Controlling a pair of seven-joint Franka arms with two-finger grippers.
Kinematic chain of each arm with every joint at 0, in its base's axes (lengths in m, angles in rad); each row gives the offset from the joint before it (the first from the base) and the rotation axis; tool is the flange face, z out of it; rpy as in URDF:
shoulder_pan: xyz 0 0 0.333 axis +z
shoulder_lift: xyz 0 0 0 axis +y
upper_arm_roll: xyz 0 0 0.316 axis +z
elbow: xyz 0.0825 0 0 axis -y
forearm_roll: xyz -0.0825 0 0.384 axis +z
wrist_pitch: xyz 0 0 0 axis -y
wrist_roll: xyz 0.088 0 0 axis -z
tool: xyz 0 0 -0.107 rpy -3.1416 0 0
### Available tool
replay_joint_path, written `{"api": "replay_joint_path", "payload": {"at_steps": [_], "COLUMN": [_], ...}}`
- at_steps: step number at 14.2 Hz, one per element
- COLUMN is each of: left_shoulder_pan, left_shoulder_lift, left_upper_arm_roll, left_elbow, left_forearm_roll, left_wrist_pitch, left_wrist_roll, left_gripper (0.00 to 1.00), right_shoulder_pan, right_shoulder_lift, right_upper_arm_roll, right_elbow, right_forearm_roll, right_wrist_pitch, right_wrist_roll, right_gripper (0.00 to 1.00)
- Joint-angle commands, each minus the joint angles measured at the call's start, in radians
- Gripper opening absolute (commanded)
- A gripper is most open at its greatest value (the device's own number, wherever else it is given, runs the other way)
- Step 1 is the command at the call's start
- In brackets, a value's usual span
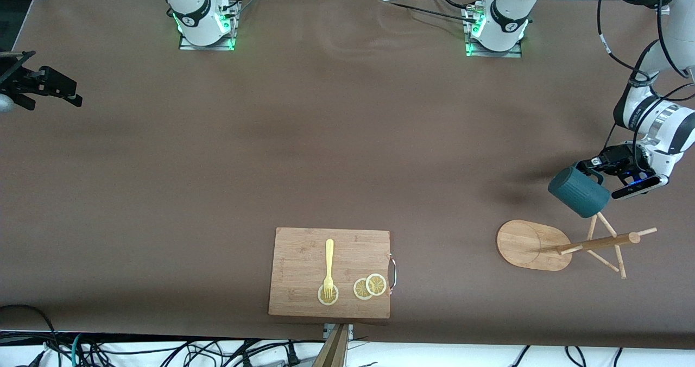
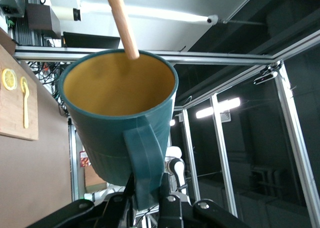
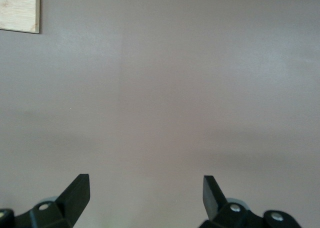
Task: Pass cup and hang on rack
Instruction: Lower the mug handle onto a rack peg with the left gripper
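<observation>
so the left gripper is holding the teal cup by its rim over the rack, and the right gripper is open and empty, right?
Not by the rim. The left wrist view shows the left gripper shut on the handle of the cup, held over the rack. The rest stands: the right gripper is open and empty.

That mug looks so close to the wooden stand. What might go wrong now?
The left tool pinches the teal mug only by its small handle, so it might twist or slip. A peg is at the mug's mouth rather than the handle, so a push could tip the mug tree.
</observation>
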Motion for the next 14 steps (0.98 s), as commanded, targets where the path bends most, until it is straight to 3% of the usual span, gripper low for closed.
{"api": "replay_joint_path", "payload": {"at_steps": [1,5,10,14], "left_shoulder_pan": [0.023,0.046,0.045,0.042], "left_shoulder_lift": [0.055,0.13,0.181,0.224], "left_upper_arm_roll": [-0.009,-0.012,-0.015,-0.021], "left_elbow": [0.066,0.147,0.153,0.23], "left_forearm_roll": [-0.038,-0.064,-0.13,-0.174], "left_wrist_pitch": [-0.036,-0.075,-0.089,-0.087], "left_wrist_roll": [-0.035,-0.071,-0.074,-0.151], "left_gripper": [0.0,0.0,0.0,0.0], "right_shoulder_pan": [0.003,0.003,0.003,0.003], "right_shoulder_lift": [0.005,0.005,0.005,0.005], "right_upper_arm_roll": [0.0,0.0,0.0,0.0], "right_elbow": [0.018,0.018,0.018,0.018], "right_forearm_roll": [0.013,0.013,0.013,0.013], "right_wrist_pitch": [-0.015,-0.015,-0.015,-0.015], "right_wrist_roll": [0.006,0.006,0.006,0.006], "right_gripper": [1.0,1.0,1.0,1.0]}}
